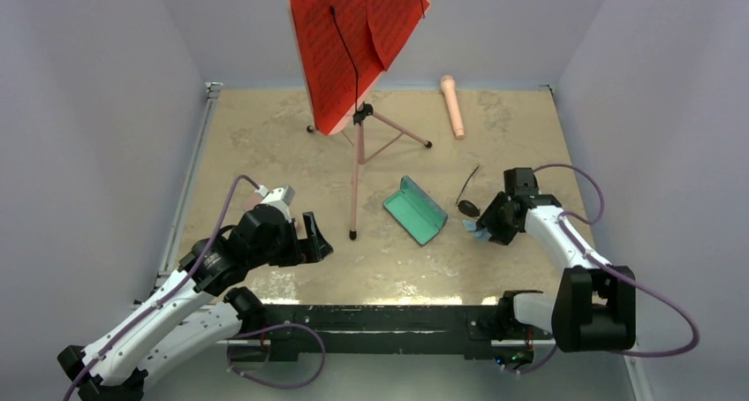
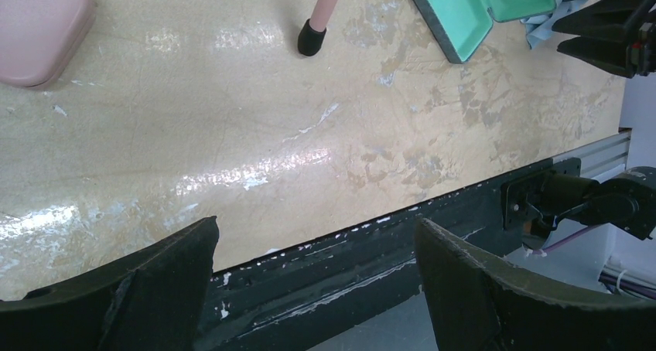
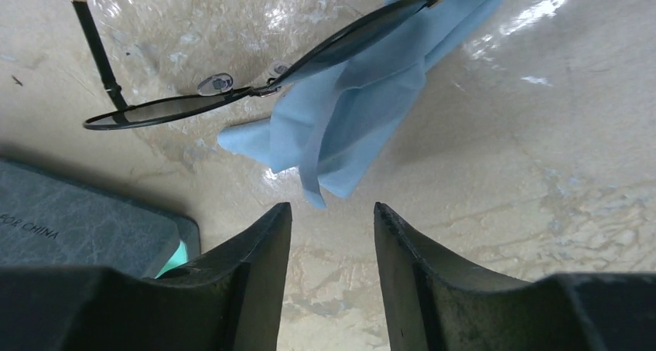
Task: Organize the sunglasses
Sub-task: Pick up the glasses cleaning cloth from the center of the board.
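One pair of sunglasses (image 3: 166,110), black with thin arms, lay on the table (image 1: 265,145) right of centre. One lens rested over a blue cloth (image 3: 363,96), probably to keep the glass off the tabletop. The right gripper (image 3: 329,235) hung just short of them, jaws partly apart with nothing between, seemingly lined up for a pick. An open green-lined case (image 1: 415,208) sat just to their left, likely the place meant for them. The left gripper (image 2: 317,250) was spread wide and empty near a pink case (image 2: 39,26). No white pair could be seen. Bare tabletop lay behind the glasses. The side wall stood close on the right, and the stand's foot (image 1: 353,235) stood beyond the green-lined case, so the short way across looked free.
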You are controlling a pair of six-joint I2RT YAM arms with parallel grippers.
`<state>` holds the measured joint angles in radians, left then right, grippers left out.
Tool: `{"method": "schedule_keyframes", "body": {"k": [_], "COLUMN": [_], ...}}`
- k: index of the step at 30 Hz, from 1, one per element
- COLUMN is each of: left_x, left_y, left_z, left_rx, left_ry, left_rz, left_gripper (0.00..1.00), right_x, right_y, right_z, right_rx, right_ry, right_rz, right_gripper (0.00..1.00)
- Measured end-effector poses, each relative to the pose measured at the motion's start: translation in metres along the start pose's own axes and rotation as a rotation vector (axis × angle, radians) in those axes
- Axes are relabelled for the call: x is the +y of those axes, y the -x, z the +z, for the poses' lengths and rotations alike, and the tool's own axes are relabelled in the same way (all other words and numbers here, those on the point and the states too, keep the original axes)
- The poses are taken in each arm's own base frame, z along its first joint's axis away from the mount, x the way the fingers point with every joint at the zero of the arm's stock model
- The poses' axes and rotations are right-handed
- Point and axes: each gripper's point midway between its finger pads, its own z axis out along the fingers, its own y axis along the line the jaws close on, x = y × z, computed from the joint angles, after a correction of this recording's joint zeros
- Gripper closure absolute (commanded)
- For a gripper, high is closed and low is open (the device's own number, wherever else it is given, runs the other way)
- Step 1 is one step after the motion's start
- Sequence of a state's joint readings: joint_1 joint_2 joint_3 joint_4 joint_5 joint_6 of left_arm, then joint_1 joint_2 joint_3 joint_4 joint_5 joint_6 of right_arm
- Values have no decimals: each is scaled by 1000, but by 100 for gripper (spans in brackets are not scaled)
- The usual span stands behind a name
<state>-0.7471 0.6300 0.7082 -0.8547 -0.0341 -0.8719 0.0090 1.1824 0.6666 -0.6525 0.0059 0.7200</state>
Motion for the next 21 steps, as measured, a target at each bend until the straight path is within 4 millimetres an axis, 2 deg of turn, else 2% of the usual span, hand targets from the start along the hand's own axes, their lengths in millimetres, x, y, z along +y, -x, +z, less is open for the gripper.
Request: {"method": "schedule_keyframes", "body": {"k": [4,10,11,14,18,21], "left_x": [0,0,0,1,1,0], "left_y": [0,0,0,-1,-1,0], "left_z": [0,1,1,2,2,1], "left_rx": [-1,3,4,8,7,4], "left_ry": [-1,2,4,8,8,4], "left_rz": [0,0,0,0,0,0], "left_gripper": [0,0,0,0,0,0], "right_x": [5,16,17,17,17,16], "right_y": [-6,-7,-7,-8,-9,-10], "right_z": [12,21,22,26,27,18], "right_rx": [33,43,43,49,49,23], "right_ry": [-11,18,20,13,14,39], "right_rz": [-15,-20,-20,-21,-16,-25], "right_gripper": [60,76,80,100,100,100]}}
